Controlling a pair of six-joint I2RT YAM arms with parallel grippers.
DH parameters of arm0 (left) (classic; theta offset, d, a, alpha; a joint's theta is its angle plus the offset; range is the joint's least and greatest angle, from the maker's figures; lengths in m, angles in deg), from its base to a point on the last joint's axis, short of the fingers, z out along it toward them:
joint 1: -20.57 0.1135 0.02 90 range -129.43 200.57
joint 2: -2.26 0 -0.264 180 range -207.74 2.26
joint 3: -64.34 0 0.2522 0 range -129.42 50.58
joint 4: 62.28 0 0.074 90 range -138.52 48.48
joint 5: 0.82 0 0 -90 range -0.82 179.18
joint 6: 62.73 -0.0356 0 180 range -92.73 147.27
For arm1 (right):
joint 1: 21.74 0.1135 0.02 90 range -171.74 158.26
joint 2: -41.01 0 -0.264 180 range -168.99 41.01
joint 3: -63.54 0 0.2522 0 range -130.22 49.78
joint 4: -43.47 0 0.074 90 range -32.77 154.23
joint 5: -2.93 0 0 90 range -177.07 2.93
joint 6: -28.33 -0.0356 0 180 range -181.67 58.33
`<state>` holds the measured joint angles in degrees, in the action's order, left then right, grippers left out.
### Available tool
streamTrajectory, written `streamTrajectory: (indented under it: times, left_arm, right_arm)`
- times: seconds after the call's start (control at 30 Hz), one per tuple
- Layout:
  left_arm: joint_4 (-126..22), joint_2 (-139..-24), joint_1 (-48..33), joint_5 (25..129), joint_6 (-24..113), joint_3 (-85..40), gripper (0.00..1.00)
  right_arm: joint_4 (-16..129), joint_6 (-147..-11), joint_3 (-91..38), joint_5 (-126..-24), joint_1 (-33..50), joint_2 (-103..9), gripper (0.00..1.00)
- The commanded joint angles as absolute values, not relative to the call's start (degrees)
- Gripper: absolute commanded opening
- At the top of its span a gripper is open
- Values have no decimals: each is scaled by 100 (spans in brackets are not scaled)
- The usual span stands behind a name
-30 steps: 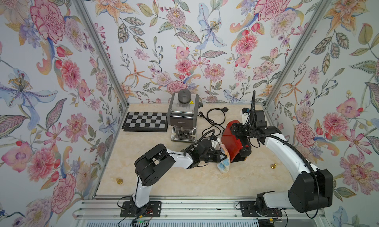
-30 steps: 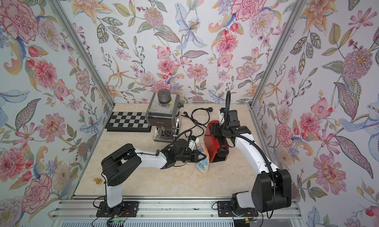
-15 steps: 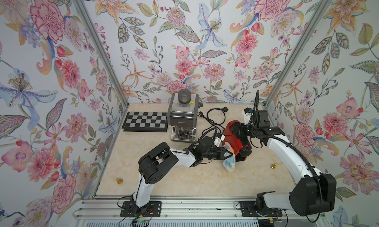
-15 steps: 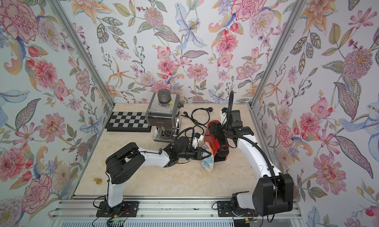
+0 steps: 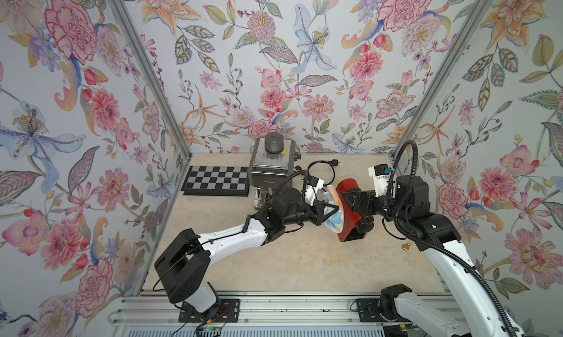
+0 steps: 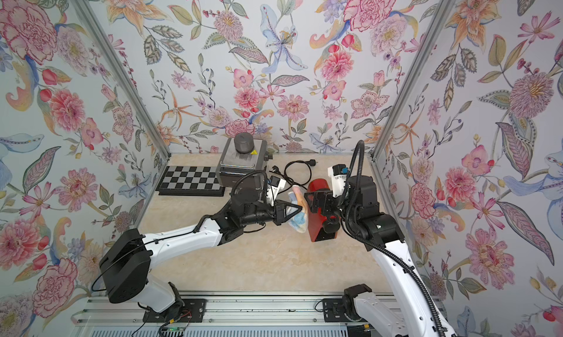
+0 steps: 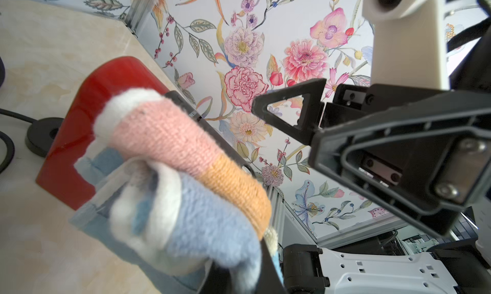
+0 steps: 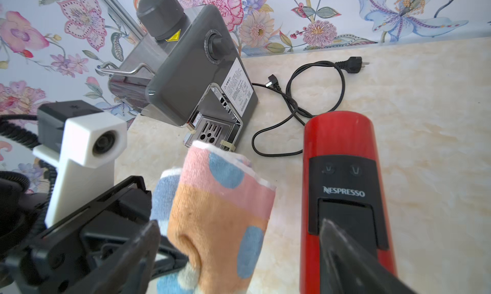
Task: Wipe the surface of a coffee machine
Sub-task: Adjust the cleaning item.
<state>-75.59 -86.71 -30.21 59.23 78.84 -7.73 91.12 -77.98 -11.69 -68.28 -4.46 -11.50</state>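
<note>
The red coffee machine stands at about 3 o'clock from the table's middle in both top views. At its 9 o'clock, just beside the red flank, hangs the striped cloth. The right wrist view shows a sliver of tabletop between the two, so I cannot say they touch. The left gripper reaches in from 9 o'clock, pressed together on a bunched part of the cloth. The right gripper comes in from 3 o'clock with its jaws spread wide over the machine's top and front, gripping nothing that I can see.

The step in hand looks like passing the cloth from the left gripper to the right. To do it well, I judge the right gripper should close firmly on a free part of the cloth before the left one lets go. Farther out, at about 11 o'clock, lie a black power cord and a grey machine.
</note>
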Motion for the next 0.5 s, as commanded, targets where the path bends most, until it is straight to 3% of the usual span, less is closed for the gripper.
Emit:
streamTrajectory:
  times: [0.0,0.4,0.47]
  left_arm:
    - [-7883,-8322,-2847,5590,7768,-567,0]
    - [-10981,-8502,-2707,4435,9811,-134,0]
    - [-11322,-8594,-2720,4356,10082,-102,0]
  right_arm:
    - [9419,-8067,-868,-6383,-286,-883,94]
    - [8812,-8277,-260,-6521,625,-511,92]
    - [8739,-8279,-228,-6582,623,-505,85]
